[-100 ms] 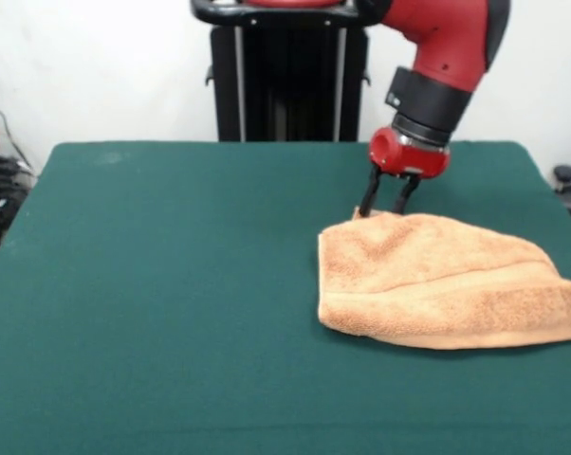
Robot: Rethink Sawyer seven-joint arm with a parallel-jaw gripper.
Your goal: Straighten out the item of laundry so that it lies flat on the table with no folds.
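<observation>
The small orange-tan terry-cloth towel [447, 280] lies on the right half of the counter, doubled over on itself, with a thick rolled fold along its near edge and its right end running out of view. It is far from flat. The red and black arm's end effector [385, 210] stands at the towel's far left corner, its two dark fingers [368, 197] spread apart and straddling a small raised tip of cloth there; they do not look closed on it. I judge this to be the grasping step: the fingers need to pinch that corner firmly, then lift and draw the upper layer away so the fold opens. The dark green felt-covered counter [162, 284] offers plenty of bare room to the left. Behind it stand a black pedestal [287, 81], a white wall [96, 66] and cables [1, 190] at the left edge.
</observation>
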